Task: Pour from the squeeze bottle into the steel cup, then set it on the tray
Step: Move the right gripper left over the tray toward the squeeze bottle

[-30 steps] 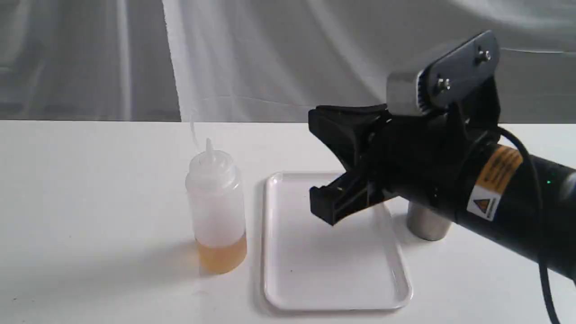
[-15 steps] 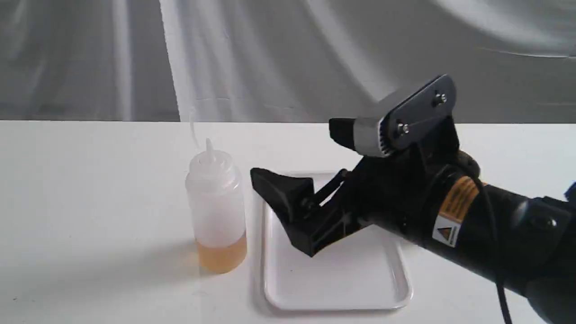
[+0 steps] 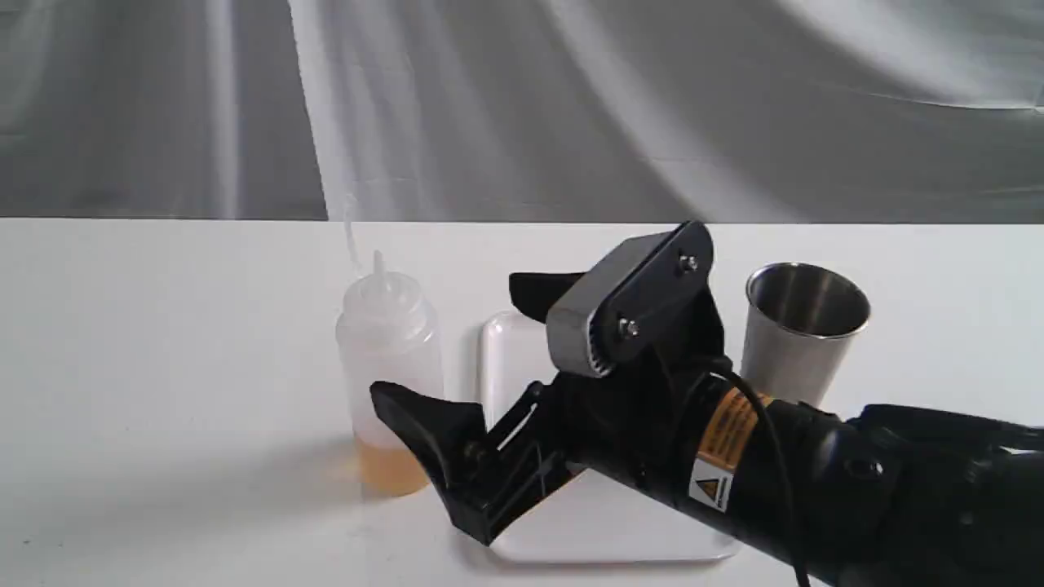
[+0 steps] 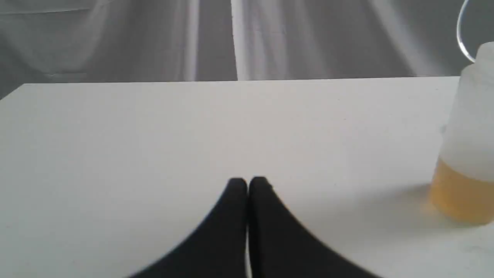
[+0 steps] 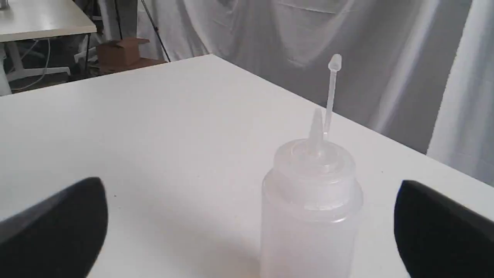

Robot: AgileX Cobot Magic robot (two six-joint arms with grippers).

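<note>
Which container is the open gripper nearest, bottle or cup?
The squeeze bottle, just ahead of the right gripper's open jaws; the steel cup stands across the tray.

Your right pincer (image 3: 450, 338) (image 5: 251, 193) is standing wide open, its two black fingers (image 3: 424, 424) spreading far apart and gripping nothing. Behind the pincer, your arm (image 3: 824, 481) is slanting down low, with the wrist (image 3: 628, 314) rolled so that one finger is sitting lower than the other. Your left pincer (image 4: 247, 181) is sitting pressed shut, its fingertips (image 4: 237, 189) touching.
</note>
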